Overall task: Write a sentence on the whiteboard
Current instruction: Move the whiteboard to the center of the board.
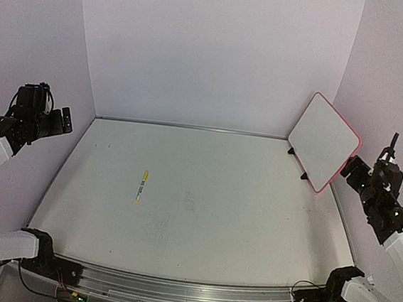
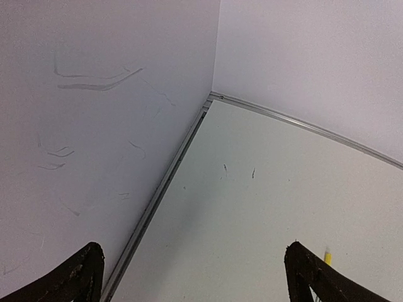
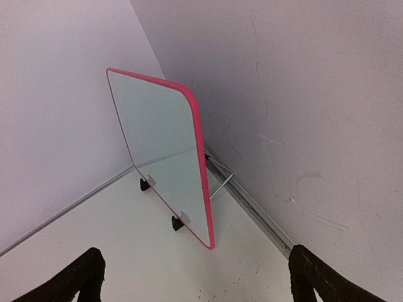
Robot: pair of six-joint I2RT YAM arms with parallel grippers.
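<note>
The whiteboard (image 1: 324,141), white with a pink-red frame, stands tilted on two black feet (image 3: 177,223) at the table's far right corner, propped against the right wall. It also shows in the right wrist view (image 3: 167,151), and its face looks blank; no sentence shows on it. A yellow marker (image 1: 142,185) lies on the table left of centre, and its tip shows in the left wrist view (image 2: 327,256). My left gripper (image 1: 60,122) is open and empty, raised by the left wall (image 2: 194,251). My right gripper (image 1: 369,161) is open and empty, just right of the board (image 3: 195,251).
White walls enclose the table on the left, back and right, with a metal strip (image 2: 164,182) along their base. A wire stand (image 3: 220,182) props the board from behind. Faint smudges mark the table (image 1: 158,225) near the middle.
</note>
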